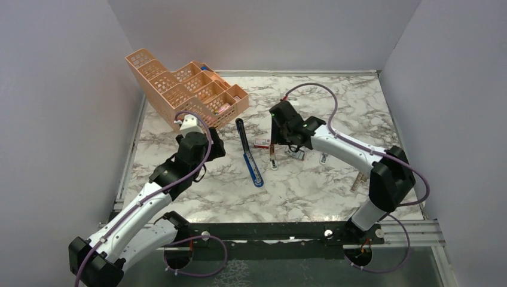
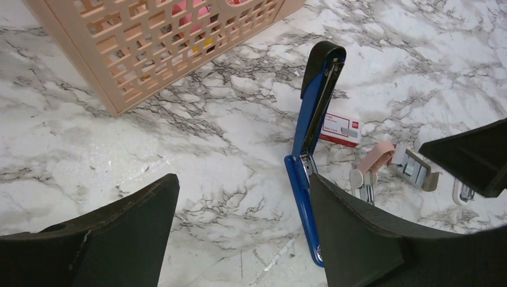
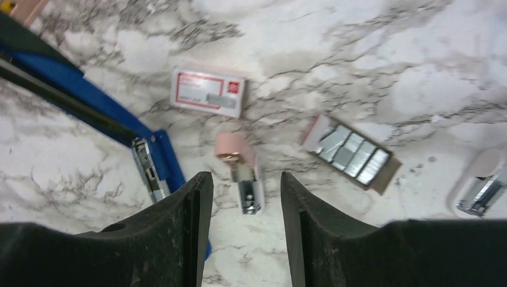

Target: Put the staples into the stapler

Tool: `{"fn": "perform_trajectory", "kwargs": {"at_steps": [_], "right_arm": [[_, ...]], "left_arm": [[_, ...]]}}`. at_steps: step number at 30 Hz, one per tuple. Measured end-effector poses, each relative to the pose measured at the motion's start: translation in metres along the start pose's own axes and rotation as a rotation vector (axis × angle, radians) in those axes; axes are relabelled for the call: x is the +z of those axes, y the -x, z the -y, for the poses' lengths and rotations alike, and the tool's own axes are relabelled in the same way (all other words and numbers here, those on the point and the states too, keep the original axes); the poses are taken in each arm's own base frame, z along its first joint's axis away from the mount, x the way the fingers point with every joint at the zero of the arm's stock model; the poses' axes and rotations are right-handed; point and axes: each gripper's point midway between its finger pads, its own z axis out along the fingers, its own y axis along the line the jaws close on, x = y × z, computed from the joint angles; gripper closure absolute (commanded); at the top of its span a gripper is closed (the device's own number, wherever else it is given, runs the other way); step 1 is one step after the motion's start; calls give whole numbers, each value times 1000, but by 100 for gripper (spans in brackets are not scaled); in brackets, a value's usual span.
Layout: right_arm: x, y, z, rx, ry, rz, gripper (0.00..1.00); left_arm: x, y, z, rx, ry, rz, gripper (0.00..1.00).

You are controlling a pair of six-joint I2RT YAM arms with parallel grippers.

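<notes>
Bare table [image 1: 209, 185] lies open left of the stapler [image 1: 248, 154]. A red-and-white box [image 1: 261, 143] and pink block [image 3: 236, 149] crowd its right side.

Blue stapler [image 1: 248, 152] with black-tipped top arm, silvery-grey staples [image 3: 353, 154], red-and-white box [image 3: 207, 91], peach mesh organiser [image 1: 179, 89], grey-veined white marble table [image 1: 335, 101]

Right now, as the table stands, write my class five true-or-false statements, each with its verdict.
1. The stapler lies opened out. True.
2. The left gripper holds the stapler. False: it is open and empty.
3. The staples sit in an open tray. True.
4. The red-and-white box rests on the stapler. False: it lies on the table beside it.
5. The right gripper is shut. False: it is open, a pink block below.
</notes>
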Motion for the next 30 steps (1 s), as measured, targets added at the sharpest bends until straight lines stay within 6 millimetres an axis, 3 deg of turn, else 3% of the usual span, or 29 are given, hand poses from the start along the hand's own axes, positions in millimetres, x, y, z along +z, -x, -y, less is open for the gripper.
{"fn": "perform_trajectory", "kwargs": {"at_steps": [4,12,15,30], "right_arm": [[0,12,30,52,-52,22,55],[26,-9,63,61,-153,-70,71],[34,-18,70,54,-179,-103,75],[54,-38,87,38,-232,-180,70]], "left_arm": [[3,-3,5,3,-22,-17,18],[4,-5,11,1,-44,-25,18],[4,-4,11,0,-46,-24,18],[5,-4,11,2,-46,-22,18]]}}
